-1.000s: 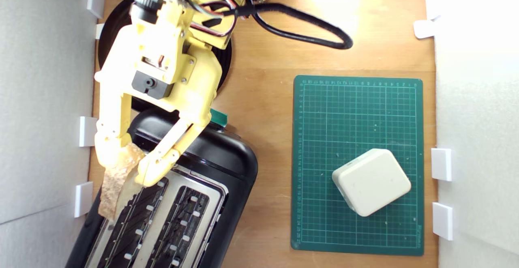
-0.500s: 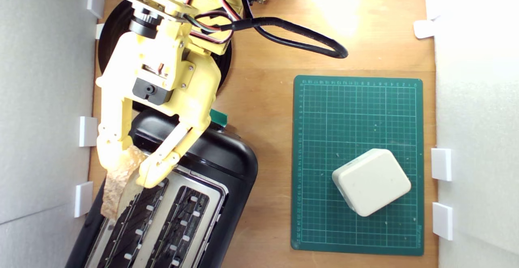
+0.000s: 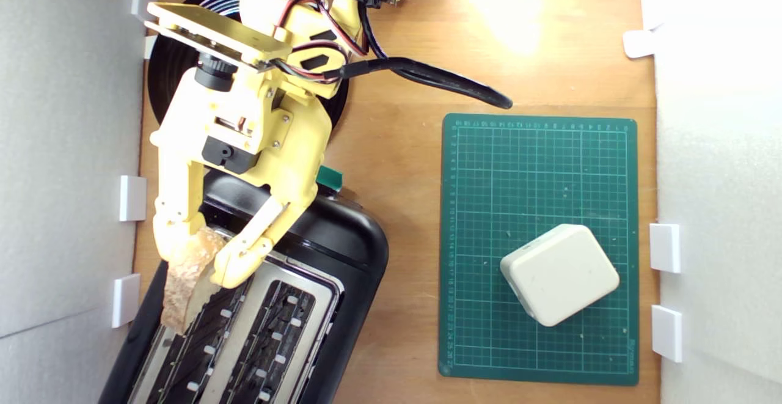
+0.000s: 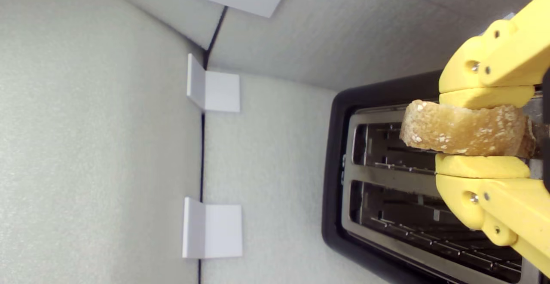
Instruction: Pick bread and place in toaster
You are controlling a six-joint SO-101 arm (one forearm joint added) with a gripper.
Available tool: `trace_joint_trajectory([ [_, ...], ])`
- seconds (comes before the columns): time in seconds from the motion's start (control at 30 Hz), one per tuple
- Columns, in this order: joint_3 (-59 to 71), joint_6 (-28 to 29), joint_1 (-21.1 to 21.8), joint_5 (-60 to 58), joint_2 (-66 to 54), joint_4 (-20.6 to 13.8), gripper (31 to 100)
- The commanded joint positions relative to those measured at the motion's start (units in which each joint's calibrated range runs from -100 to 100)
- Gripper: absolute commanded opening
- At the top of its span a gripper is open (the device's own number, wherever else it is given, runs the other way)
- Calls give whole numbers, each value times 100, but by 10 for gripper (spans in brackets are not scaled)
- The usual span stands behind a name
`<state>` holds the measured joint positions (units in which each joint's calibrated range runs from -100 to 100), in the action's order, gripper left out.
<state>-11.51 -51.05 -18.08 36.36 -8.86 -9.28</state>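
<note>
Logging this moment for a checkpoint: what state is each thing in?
Gripper: shut on the bread.
Bread: held over the toaster's slot on the exterior view's left, not yet in.
Toaster: both slots empty.
Cream block: resting on the green mat.
Black plate: partly hidden by the arm.

I'm over a wooden tabletop (image 3: 397,147), warm and orange-brown, with a bright glare of light (image 3: 507,19) up at one o'clock. Pale grey foam walls (image 3: 67,147) close me in at nine and three o'clock, pinned by small white brackets (image 3: 131,198). A green cutting mat (image 3: 537,165) with a printed grid lies at four o'clock.
</note>
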Motion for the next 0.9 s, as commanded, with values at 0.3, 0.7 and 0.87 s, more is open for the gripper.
trace_joint_trajectory([
  [0.3, -369, -4, 11, -521, 137, -23, 528],
  [0.7, -369, -14, 35, -666, 454, -23, 528],
  [0.87, -369, -14, 35, -786, 620, -23, 528],
])
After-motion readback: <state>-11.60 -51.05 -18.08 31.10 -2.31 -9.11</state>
